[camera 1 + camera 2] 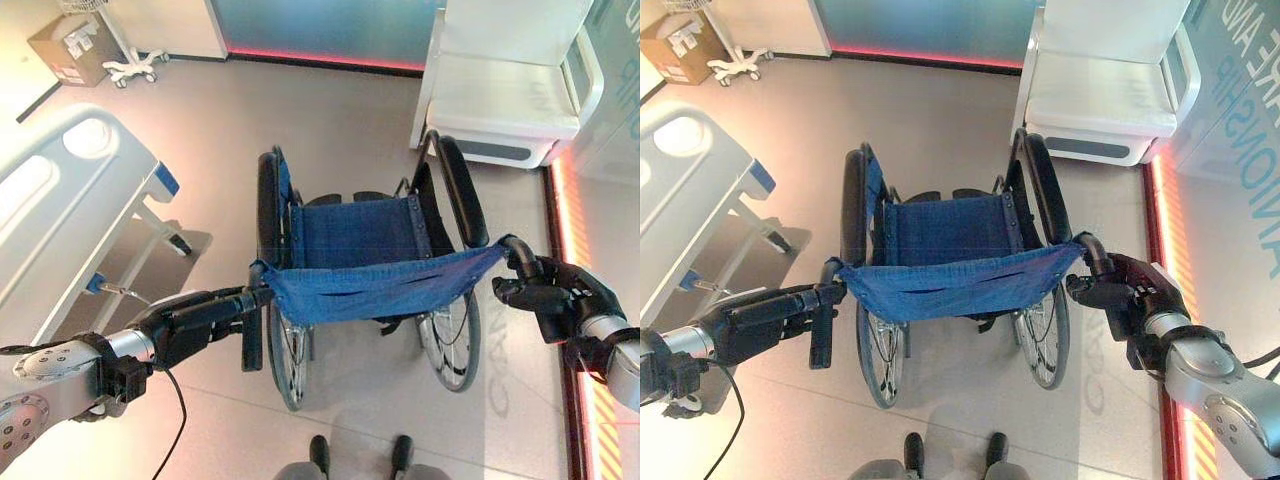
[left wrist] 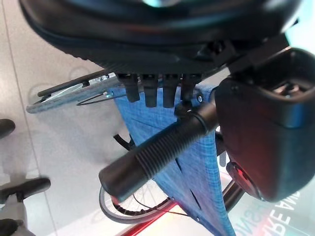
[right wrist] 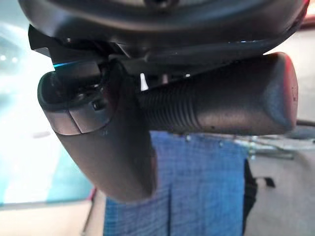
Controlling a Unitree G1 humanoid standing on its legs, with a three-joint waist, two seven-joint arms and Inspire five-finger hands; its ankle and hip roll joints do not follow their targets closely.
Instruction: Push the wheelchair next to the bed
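The wheelchair point(image 1: 360, 235), with a blue cloth seat and back and black armrests, stands right in front of me, facing away. The white hospital bed point(image 1: 70, 180) lies to its left, a short gap between them. My left hand point(image 1: 195, 322) reaches to the left push handle point(image 1: 252, 340); its fingers lie straight against the handle's upper end, and the ribbed grip point(image 2: 157, 152) hangs free below them. My right hand point(image 1: 555, 298) is curled round the right push handle point(image 3: 221, 103), thumb under the grip.
A white padded chair point(image 1: 510, 90) stands at the back right, just beyond the wheelchair's front. A cardboard box point(image 1: 70, 45) and a wheeled stand base point(image 1: 135, 65) sit at the back left. A red-lit glass wall point(image 1: 600, 200) runs along the right.
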